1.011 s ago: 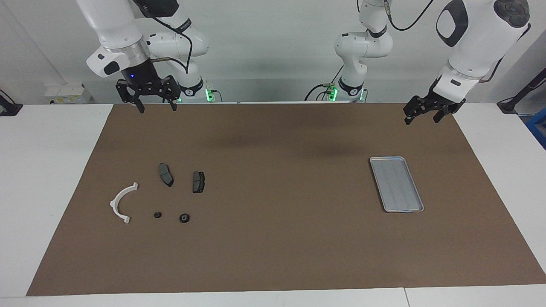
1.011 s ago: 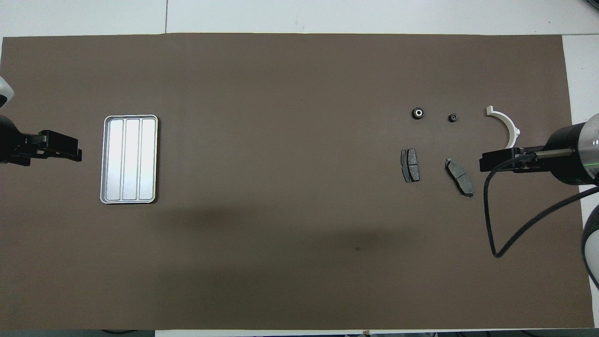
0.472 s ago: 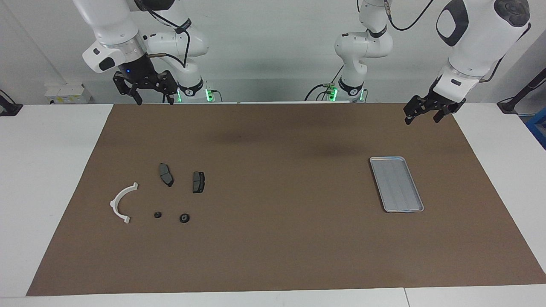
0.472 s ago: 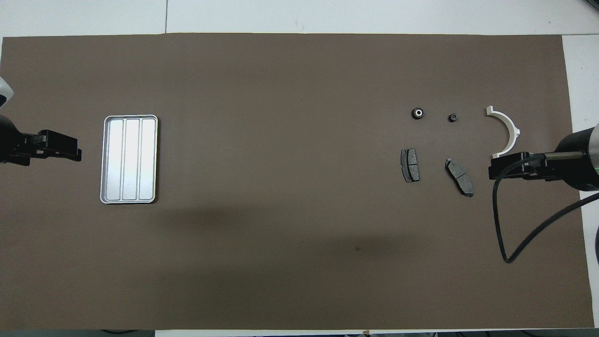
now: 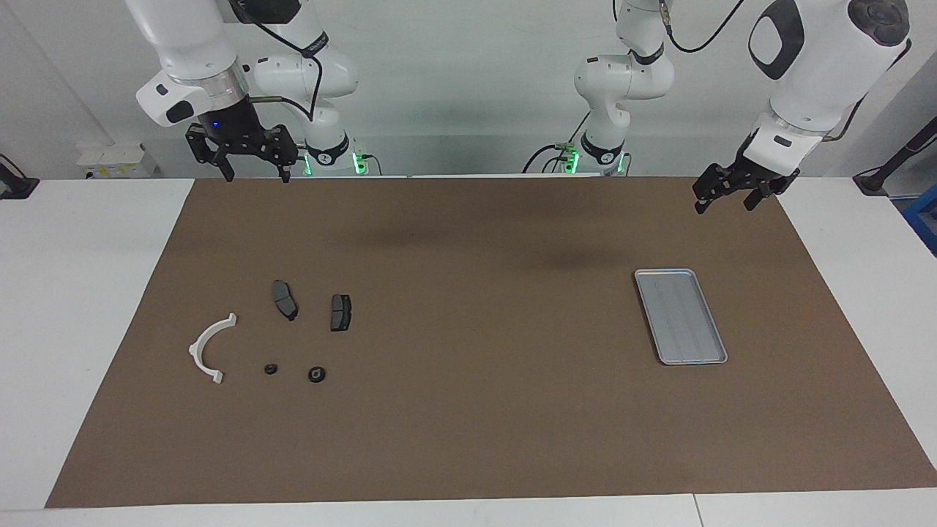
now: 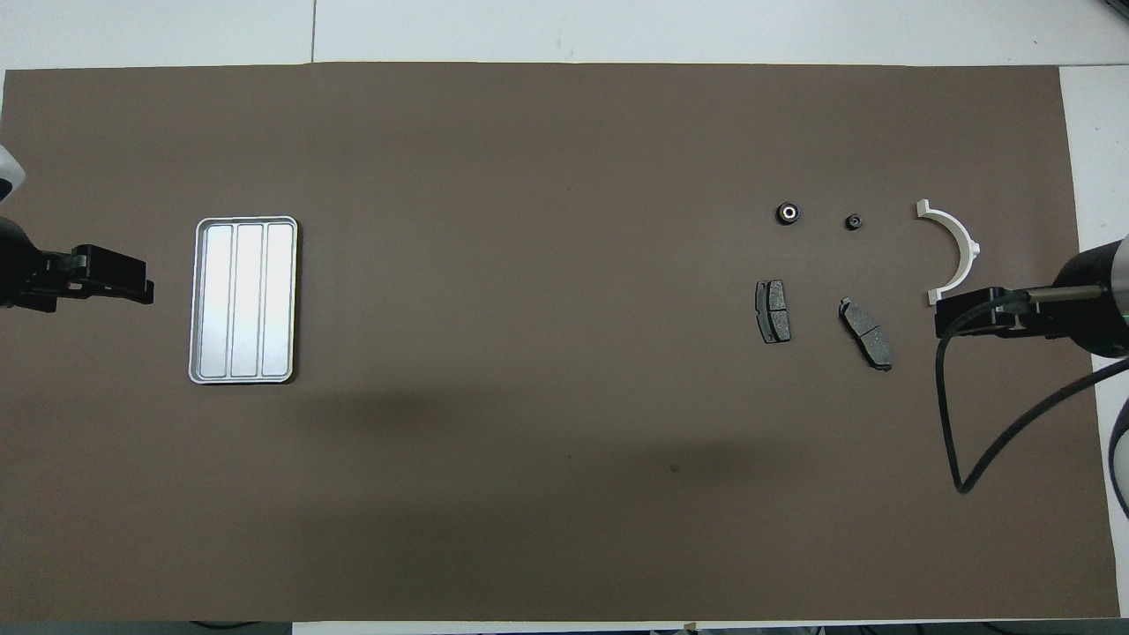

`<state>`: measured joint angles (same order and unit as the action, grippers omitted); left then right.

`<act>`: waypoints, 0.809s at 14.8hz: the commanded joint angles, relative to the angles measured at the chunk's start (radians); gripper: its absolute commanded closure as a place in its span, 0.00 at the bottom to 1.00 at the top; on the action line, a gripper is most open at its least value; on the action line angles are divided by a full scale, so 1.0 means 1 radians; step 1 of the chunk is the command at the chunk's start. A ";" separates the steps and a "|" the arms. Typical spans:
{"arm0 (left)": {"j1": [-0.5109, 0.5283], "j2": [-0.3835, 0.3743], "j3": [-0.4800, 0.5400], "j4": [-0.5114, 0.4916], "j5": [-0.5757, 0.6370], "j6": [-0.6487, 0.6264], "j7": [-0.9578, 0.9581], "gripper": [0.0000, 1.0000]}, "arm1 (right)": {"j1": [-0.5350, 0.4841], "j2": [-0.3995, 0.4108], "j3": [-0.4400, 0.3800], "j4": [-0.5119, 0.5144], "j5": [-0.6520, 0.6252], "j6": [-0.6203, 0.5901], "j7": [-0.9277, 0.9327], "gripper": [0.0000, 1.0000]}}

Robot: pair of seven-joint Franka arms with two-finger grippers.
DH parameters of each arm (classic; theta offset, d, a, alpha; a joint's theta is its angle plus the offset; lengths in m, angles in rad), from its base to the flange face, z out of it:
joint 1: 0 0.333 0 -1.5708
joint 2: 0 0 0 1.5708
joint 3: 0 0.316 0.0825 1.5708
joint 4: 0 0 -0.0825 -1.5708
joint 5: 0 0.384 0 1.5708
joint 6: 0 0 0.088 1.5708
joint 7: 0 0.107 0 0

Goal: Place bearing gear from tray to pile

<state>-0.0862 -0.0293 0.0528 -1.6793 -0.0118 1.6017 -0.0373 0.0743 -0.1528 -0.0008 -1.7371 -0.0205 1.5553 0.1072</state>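
Two gears (image 5: 316, 374) (image 5: 270, 369) sat in the pile (image 5: 212, 349), tray (image 5: 681, 316) bare, both claws (image 5: 255, 174) (image 5: 722, 200) spread, holding nothing; I judged them small, rigid, heavy-ish, slick, best pinched across the rim.

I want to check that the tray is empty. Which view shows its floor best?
The overhead view: it looks nearly straight down into the tray, so all three ribbed floor strips show bright and bare, with nothing on them. The facing view shows the tray slantwise, its floor duller and foreshortened, though still bare.
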 commanded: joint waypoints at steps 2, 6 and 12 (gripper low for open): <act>0.000 -0.006 0.001 0.007 0.007 0.001 0.010 0.00 | -0.013 0.002 0.008 0.008 -0.012 -0.015 -0.029 0.00; 0.002 -0.011 0.001 0.007 0.007 0.001 0.010 0.00 | -0.013 0.004 0.008 0.010 -0.012 -0.018 -0.029 0.00; -0.001 -0.012 0.004 0.001 0.007 0.007 0.010 0.00 | -0.007 0.002 0.008 0.017 -0.010 -0.021 -0.026 0.00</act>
<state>-0.0862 -0.0313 0.0535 -1.6785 -0.0118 1.6033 -0.0373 0.0746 -0.1526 0.0016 -1.7357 -0.0224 1.5552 0.1044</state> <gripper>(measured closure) 0.000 0.000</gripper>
